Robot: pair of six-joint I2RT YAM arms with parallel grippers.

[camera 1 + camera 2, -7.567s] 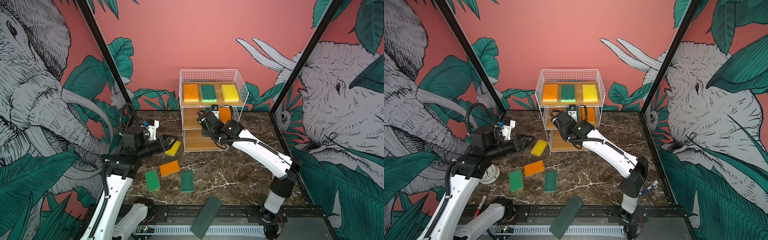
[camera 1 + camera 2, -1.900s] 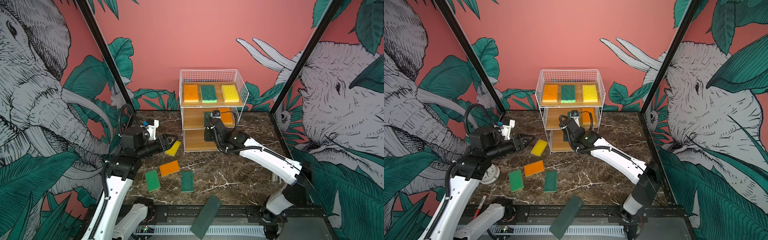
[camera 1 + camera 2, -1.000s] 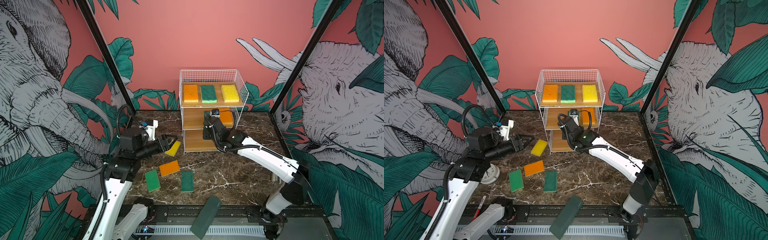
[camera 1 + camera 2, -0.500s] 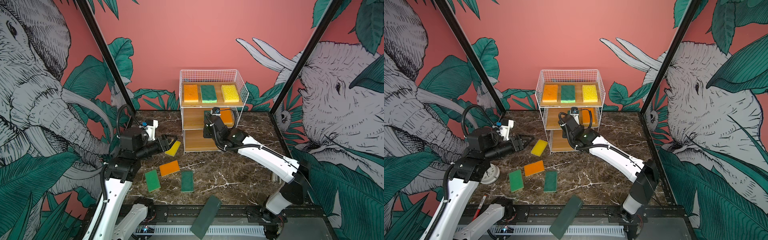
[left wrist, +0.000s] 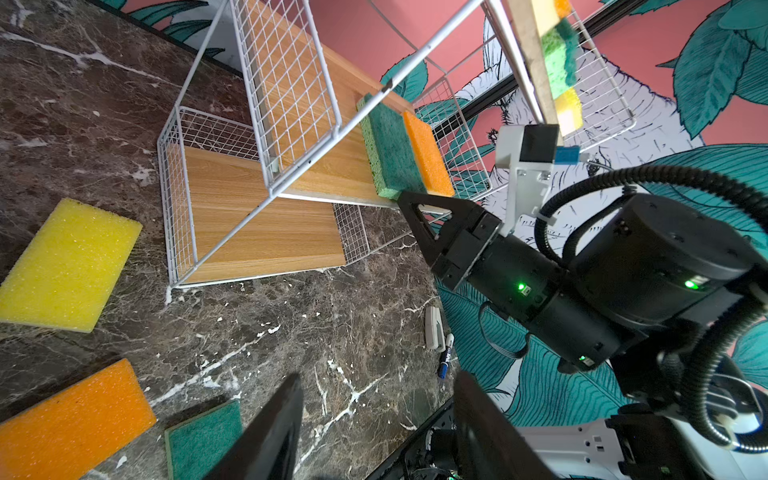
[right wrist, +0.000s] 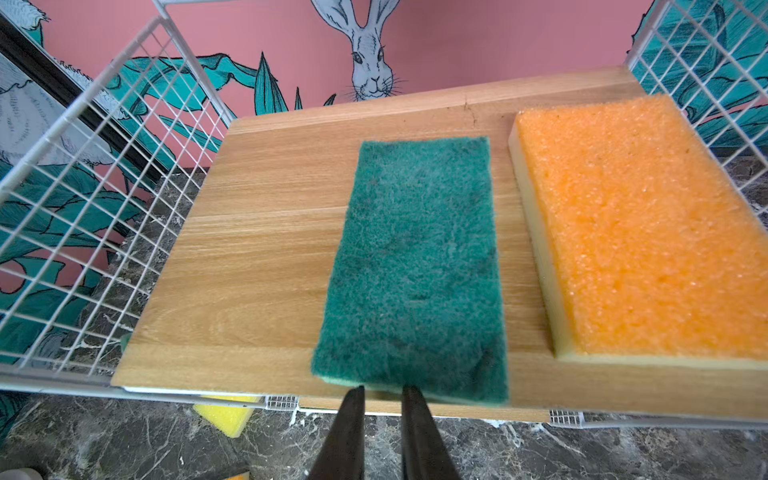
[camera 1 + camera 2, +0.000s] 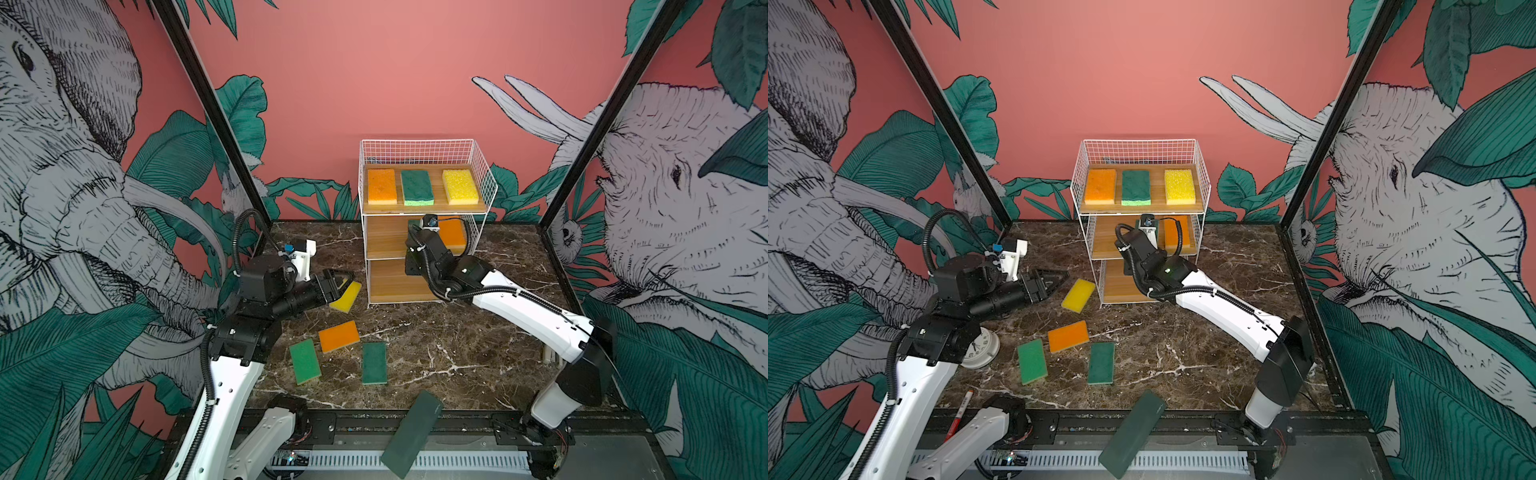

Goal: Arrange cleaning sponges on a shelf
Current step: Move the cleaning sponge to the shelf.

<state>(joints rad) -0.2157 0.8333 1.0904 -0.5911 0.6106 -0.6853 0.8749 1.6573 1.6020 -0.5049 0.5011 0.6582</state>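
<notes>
The shelf (image 7: 415, 143) stands at the back, with orange (image 7: 381, 185), green (image 7: 416, 188) and yellow (image 7: 459, 186) cleaning sponges on its top board. On the middle board a green sponge (image 6: 415, 266) lies beside an orange one (image 6: 640, 232). My right gripper (image 6: 382, 392) is at the green sponge's front edge, its jaws a narrow gap apart with nothing between them. Yellow (image 7: 347, 297), orange (image 7: 338, 336) and two green (image 7: 304, 360) (image 7: 374, 362) sponges lie on the table. My left gripper (image 5: 374, 415) hovers open and empty near the yellow one.
A long dark green slab (image 7: 411, 434) leans over the front rail. A small clock (image 7: 980, 345) and a red pen (image 7: 957, 415) lie by the left arm's base. A marker (image 5: 446, 353) lies at the table's right edge. The shelf's lowest board (image 5: 257, 224) is bare.
Over the last second almost nothing has moved. Since the oldest frames my right arm has changed its pose in front of the shelf. The left arm stays where it was.
</notes>
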